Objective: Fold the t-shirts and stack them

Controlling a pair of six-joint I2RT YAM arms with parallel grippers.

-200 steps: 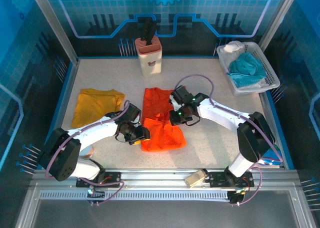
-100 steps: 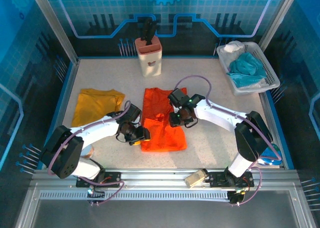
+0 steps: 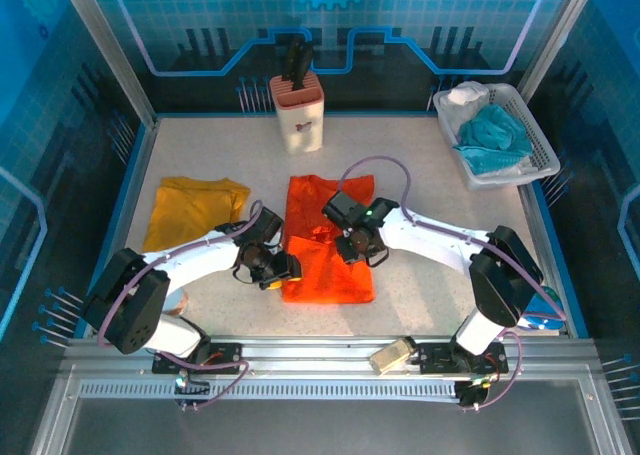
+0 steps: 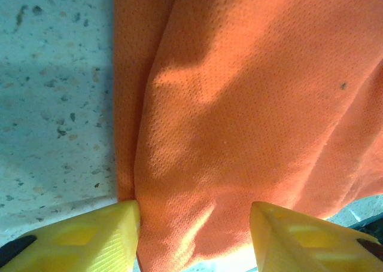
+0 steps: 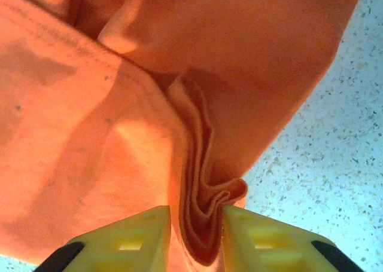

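Top external view: the orange t-shirt lies rumpled at the middle of the surface, and the mustard t-shirt is spread flat, well apart to its left. On the left wrist camera, the left gripper sits released, its fingers wide and straddling the orange t-shirt's left edge, cloth flat between them. Over to the right wrist: the right gripper has its fingers close together with a bunched fold standing between them. Clamped or merely bracketing it, I cannot tell. In the far right corner, a white basket holds a teal cloth and a white cloth.
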